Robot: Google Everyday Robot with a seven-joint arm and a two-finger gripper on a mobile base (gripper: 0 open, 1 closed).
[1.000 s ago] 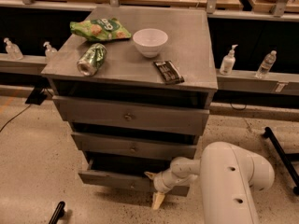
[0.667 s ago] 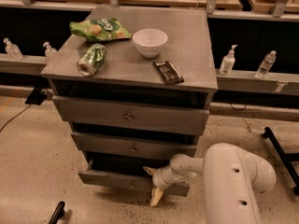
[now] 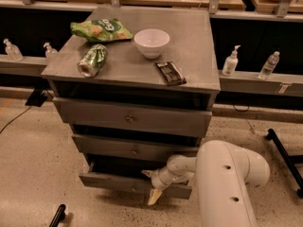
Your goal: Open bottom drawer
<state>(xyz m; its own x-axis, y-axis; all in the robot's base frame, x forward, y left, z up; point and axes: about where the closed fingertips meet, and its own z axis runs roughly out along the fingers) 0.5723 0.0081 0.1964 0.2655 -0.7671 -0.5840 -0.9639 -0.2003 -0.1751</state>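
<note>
The bottom drawer (image 3: 111,181) is the lowest, slimmest grey front of the cabinet (image 3: 132,118), and it stands a little way out, with a dark gap above its front. My gripper (image 3: 150,186) sits at the middle of that front panel, reaching in from the right on my white arm (image 3: 222,183). The gripper is just to the right of the drawer's knob.
On the cabinet top lie a green chip bag (image 3: 100,30), a green can on its side (image 3: 93,60), a white bowl (image 3: 151,42) and a dark snack bar (image 3: 170,73). Bottles stand on the ledges behind (image 3: 230,61). A black frame leg (image 3: 284,155) is at the right.
The gripper has shifted slightly left along the bottom drawer's front. The drawer itself shows no clear movement.
</note>
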